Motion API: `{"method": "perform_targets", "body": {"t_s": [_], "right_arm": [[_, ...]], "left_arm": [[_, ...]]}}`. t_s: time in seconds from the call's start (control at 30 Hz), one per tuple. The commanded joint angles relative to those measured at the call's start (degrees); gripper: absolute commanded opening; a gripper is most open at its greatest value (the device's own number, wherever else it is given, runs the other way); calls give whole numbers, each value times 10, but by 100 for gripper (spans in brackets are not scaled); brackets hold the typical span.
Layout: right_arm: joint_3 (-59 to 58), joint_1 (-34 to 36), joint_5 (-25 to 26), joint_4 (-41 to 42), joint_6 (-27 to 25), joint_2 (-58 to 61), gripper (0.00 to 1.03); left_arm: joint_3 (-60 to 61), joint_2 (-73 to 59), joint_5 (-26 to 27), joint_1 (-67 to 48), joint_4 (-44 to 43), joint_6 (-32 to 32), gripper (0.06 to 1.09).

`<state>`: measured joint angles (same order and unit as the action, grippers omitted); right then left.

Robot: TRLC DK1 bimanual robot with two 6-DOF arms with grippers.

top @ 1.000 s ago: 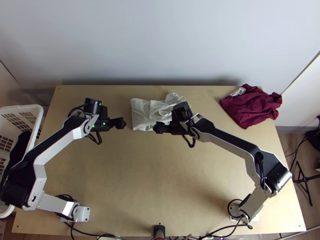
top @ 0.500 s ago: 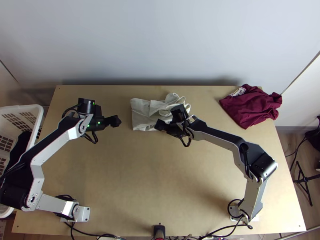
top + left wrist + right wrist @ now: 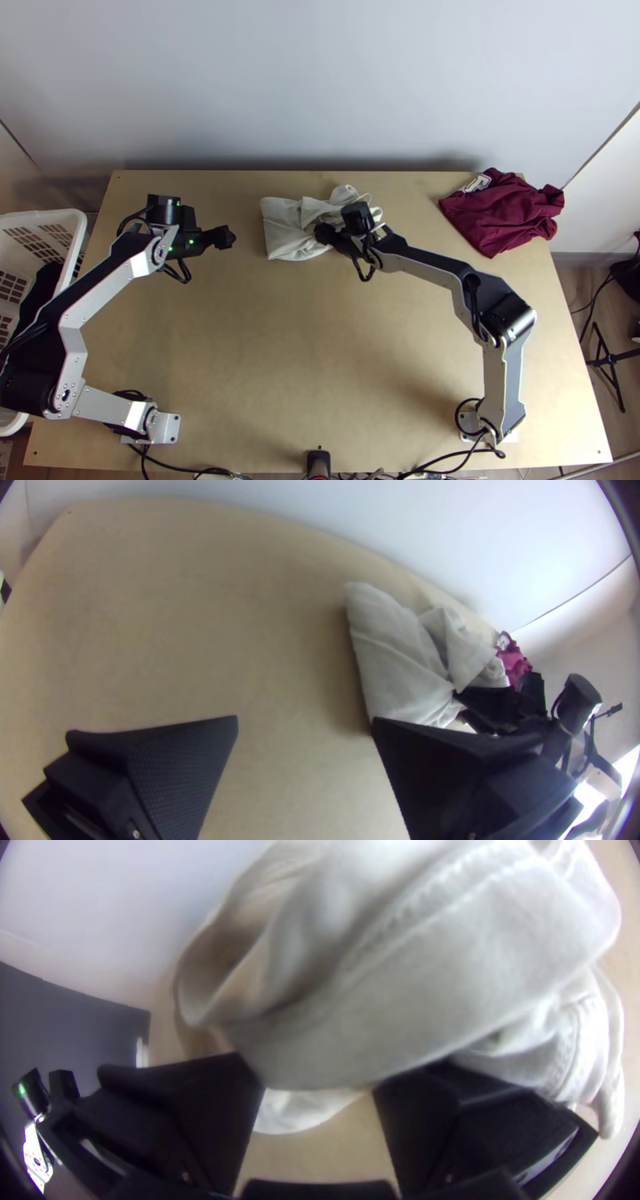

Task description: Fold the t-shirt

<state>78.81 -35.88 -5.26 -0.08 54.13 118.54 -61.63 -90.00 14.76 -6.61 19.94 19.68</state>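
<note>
The pale grey-white t-shirt [image 3: 282, 229] lies as a compact bundle at the table's far middle, flatter on its left and bunched with loose folds on its right. In the top view my right gripper [image 3: 325, 234] is at the bundle's near side, against the cloth. Its fingers stand apart in the right wrist view, where the right gripper [image 3: 317, 1083] has a thick fold of the t-shirt [image 3: 413, 973] over and between its tips. My left gripper [image 3: 226, 238] is left of the bundle, touching nothing. In the left wrist view the left gripper [image 3: 305, 721] is open, the t-shirt [image 3: 393, 657] beyond it.
A bunched dark red cloth [image 3: 504, 212] lies at the table's far right corner. A white basket [image 3: 72, 220] with dark cloth inside stands off the left edge. A pale wall [image 3: 320, 88] rises behind the table [image 3: 304, 352], whose bare wood extends between the arms.
My left gripper has moved left, away from the t-shirt. The right gripper has shifted farther up the table into the cloth, and the t-shirt's near edge has creased around it.
</note>
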Motion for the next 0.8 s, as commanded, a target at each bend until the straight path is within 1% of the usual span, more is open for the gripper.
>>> {"method": "perform_targets", "body": {"t_s": [0.0, 0.07, 0.1, 0.13, 0.33, 0.43, 0.63, 0.77], "right_arm": [[65, 8, 15, -19, -39, 34, 47], [79, 8, 14, -46, -52, 37, 46], [79, 7, 15, -48, -53, 36, 31], [78, 6, 22, -48, -58, 34, 8], [82, 6, 25, -49, -113, 13, 3], [72, 6, 16, -53, -152, -15, 3], [30, 3, -6, -51, -173, -64, 3], [19, 2, -6, -50, -179, -92, 3]], "left_arm": [[-2, -10, 2, 8, -5, -7, 103], [-1, -11, 1, 10, -4, -10, 103], [0, -11, 2, 11, -4, -10, 103], [0, -11, 2, 12, -4, -9, 103], [2, -7, 1, 16, -2, -10, 103], [2, -2, 1, 20, 0, -10, 103], [4, 5, 1, 26, 2, -12, 103], [4, 14, 2, 25, 3, -11, 103]]}}
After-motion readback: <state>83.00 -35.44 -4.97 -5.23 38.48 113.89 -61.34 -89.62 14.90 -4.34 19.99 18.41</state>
